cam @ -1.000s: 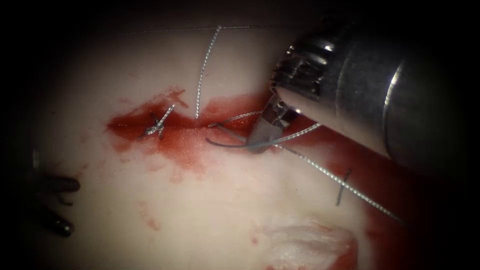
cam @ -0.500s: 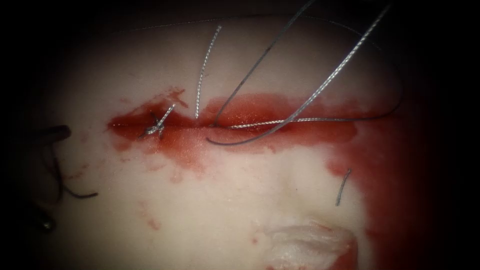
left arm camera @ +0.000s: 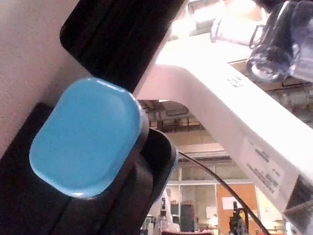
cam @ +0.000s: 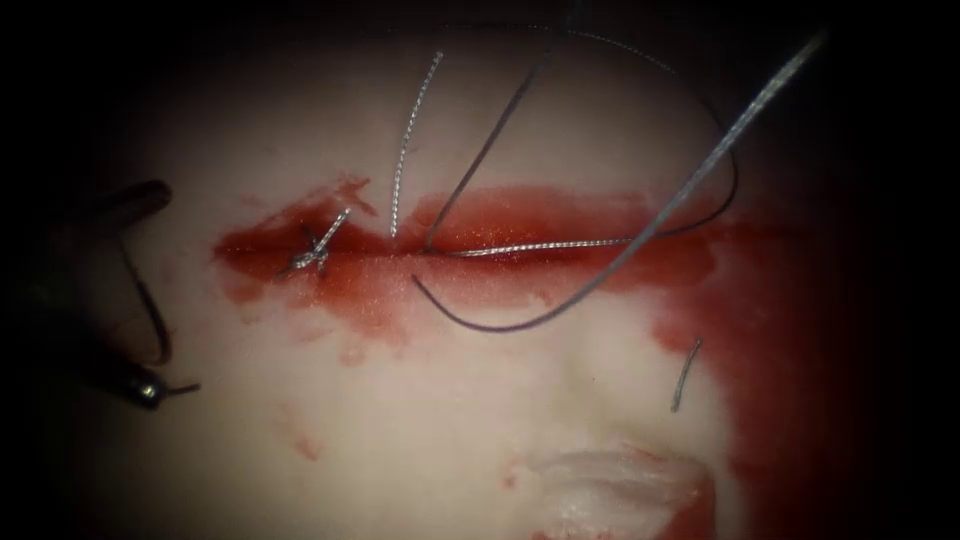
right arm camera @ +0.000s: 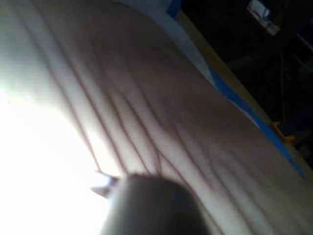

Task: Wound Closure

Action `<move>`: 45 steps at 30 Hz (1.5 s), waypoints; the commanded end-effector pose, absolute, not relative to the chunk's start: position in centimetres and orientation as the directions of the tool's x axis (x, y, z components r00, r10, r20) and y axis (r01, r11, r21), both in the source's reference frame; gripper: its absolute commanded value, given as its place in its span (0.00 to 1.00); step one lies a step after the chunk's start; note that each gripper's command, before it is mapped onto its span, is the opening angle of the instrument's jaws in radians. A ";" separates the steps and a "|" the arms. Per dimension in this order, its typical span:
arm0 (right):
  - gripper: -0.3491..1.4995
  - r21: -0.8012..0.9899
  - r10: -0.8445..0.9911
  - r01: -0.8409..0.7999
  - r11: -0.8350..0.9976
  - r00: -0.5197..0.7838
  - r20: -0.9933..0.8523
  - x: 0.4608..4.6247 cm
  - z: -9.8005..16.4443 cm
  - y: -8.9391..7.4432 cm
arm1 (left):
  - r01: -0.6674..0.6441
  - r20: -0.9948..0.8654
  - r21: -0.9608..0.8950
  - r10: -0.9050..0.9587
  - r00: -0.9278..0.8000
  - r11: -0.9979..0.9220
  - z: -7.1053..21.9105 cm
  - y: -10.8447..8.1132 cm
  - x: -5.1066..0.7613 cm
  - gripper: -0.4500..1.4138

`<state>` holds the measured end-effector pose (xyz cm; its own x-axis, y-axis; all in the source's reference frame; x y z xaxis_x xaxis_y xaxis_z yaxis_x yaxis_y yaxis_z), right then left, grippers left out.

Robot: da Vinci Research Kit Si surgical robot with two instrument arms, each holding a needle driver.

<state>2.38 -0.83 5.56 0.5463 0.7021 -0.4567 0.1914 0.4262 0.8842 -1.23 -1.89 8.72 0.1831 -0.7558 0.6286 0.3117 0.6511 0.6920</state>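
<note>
Far left in the endoscope view, the left tool point(cam: 138, 386) sits in the dark, well off the left end of the cut. Honestly can't tell if its claw is spread or pinching anything. Right beside it there's a thin dark curved tail of thread, over bare tissue point(cam: 420, 420) and not stuck in it. I can't make out whether the claw has hold of it.

Next over, a finished knot point(cam: 316, 250) sits on the left end of the cut point(cam: 520, 246), with red fluid point(cam: 370, 290) pooled around it. A loose cut end of thread point(cam: 408, 140) lies above the cut, running up and away from it.

Mid-cut, the thread point(cam: 660, 215) comes out of the tissue, sweeps in a loop below the cut, then climbs tight toward the upper right. A darker strand rises from the same spot, arcs over and comes back down to the cut's right part.

Further right, a short thread scrap point(cam: 685, 375) lies below the cut at the edge of the red fluid.

In the right wrist view, the right tool point(right arm camera: 105, 187) hangs over the tissue. Its claw is washed out by glare, so I can't tell how it stands.
</note>
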 end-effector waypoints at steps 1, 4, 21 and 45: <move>0.00 0.886 0.691 0.222 0.407 0.560 -0.457 2.52 5.5 -0.8 | 0.318 0.639 0.682 -0.748 0.181 0.659 8.7 -1.7 -1.36 0.77; 0.00 0.898 0.684 0.246 0.366 0.583 -0.438 2.61 5.5 -1.0 | 0.315 0.683 0.633 -0.702 0.202 0.707 8.8 -1.6 -1.61 0.73; 0.00 0.898 0.659 0.267 0.348 0.612 -0.437 2.70 5.6 -1.1 | 0.169 0.846 0.359 -0.397 0.355 0.918 9.9 -1.7 -2.16 0.41; 0.00 0.902 0.661 0.261 0.343 0.616 -0.429 2.69 5.6 -1.1 | 0.092 0.726 0.602 -0.592 0.350 0.793 8.3 -0.8 -1.29 0.79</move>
<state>2.61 -1.19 5.61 0.6191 0.6618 -0.4228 0.2583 0.3368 0.9055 -1.24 -0.97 8.36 0.3535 -0.6010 0.7168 0.0958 0.7856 0.6113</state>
